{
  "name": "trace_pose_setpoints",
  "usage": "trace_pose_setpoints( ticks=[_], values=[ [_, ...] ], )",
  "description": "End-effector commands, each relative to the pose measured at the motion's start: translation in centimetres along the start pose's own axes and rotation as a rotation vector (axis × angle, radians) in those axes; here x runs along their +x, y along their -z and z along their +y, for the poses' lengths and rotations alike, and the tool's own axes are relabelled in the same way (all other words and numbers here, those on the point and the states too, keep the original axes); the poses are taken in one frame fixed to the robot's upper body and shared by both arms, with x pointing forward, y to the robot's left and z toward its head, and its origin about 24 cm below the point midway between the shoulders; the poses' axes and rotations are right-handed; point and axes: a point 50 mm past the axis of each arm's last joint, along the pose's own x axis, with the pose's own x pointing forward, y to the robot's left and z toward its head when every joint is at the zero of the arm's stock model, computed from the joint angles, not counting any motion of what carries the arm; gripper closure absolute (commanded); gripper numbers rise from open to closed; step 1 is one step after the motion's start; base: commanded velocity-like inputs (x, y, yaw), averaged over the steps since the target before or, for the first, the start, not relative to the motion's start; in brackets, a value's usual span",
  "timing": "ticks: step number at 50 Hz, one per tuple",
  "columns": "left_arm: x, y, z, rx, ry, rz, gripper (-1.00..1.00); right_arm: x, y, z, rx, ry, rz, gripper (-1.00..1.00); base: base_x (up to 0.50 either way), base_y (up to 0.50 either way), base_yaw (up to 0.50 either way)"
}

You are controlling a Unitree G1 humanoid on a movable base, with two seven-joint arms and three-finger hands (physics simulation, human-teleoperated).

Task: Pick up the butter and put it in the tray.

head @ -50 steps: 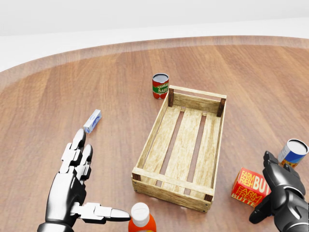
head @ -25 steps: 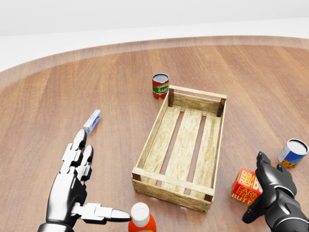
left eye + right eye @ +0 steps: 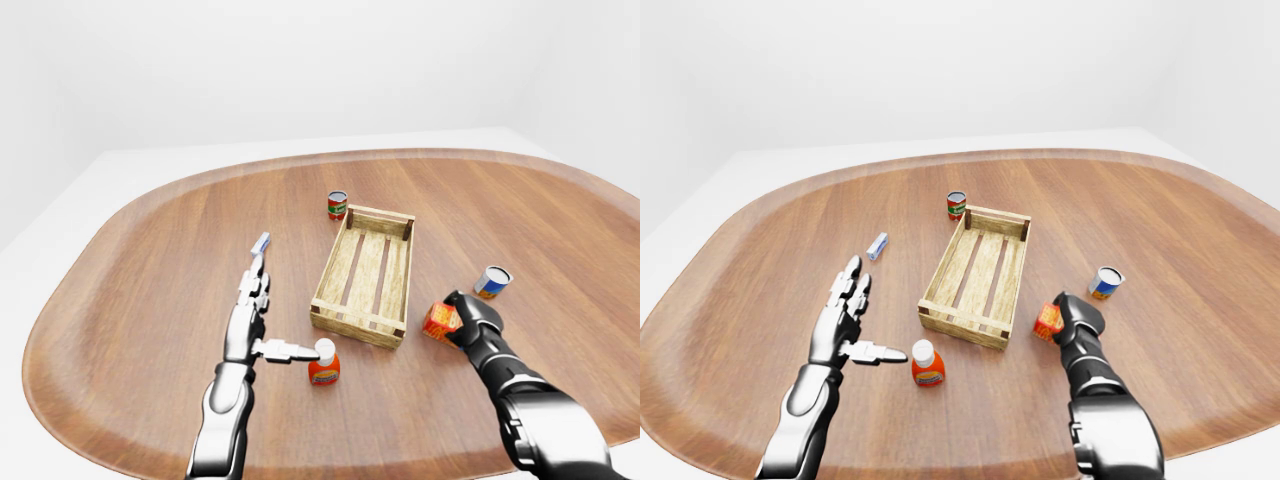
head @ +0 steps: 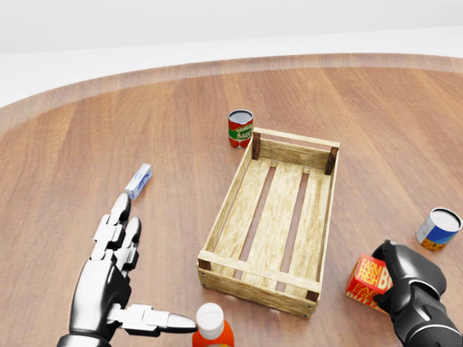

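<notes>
Butter (image 4: 369, 280) sits on the table (image 4: 72, 159) at the tray's (image 4: 273, 220) 4 o'clock, outside it, with the right hand (image 4: 405, 278) wrapped over it. Only bare slats show inside the tray. Left hand (image 4: 108, 271) hovers, fingers spread, holding nothing.

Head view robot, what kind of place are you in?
Probably a simulated test room, not a real kitchen: one big rounded wooden table against bare white walls, with a wooden tray, butter, a tomato sauce can and a few other things laid out.
</notes>
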Motion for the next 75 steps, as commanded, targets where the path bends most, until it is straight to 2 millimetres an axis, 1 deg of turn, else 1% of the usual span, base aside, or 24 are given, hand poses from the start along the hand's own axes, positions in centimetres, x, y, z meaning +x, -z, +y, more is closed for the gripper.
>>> trace_pose_setpoints(
  ticks=[1,7,11,22,33,50,53,60,75],
  values=[
    [-0.1,-0.1,-0.1,-0.002,0.006,-0.003,-1.00,-0.2,0.0,0.4,0.035,0.053,0.016,1.00,0.00,0.00,0.00],
    [-0.1,-0.1,-0.1,-0.003,0.008,-0.003,-1.00,-0.3,0.2,0.3,0.030,0.091,0.020,1.00,0.00,0.00,0.00],
    [-0.1,-0.1,-0.2,-0.002,0.009,-0.004,-1.00,-0.2,0.0,-0.1,0.027,0.121,0.016,1.00,0.00,0.00,0.00],
    [-0.1,-0.2,-0.1,-0.002,0.007,-0.006,-1.00,-0.2,-0.3,-0.3,0.016,0.152,0.003,1.00,0.00,0.00,0.00],
    [-0.1,-0.2,0.0,-0.001,0.005,-0.006,-1.00,0.3,-1.4,-1.9,0.008,0.158,-0.048,1.00,0.00,0.00,0.00],
    [-0.1,-0.2,0.0,-0.002,0.004,-0.006,-1.00,0.6,-2.3,-3.5,0.006,0.174,-0.073,1.00,0.00,0.00,0.00],
    [-0.1,-0.2,0.0,-0.002,0.003,-0.006,-1.00,0.7,-2.6,-4.0,0.009,0.180,-0.085,1.00,0.00,0.00,0.00],
    [-0.1,-0.2,0.0,-0.002,0.003,-0.007,-1.00,0.7,-3.0,-4.4,0.009,0.184,-0.098,1.00,0.00,0.00,0.00],
    [0.0,-0.4,0.1,0.000,0.000,-0.010,-1.00,0.8,-4.6,-6.4,0.014,0.211,-0.161,1.00,0.00,0.00,0.00]
  ],
)
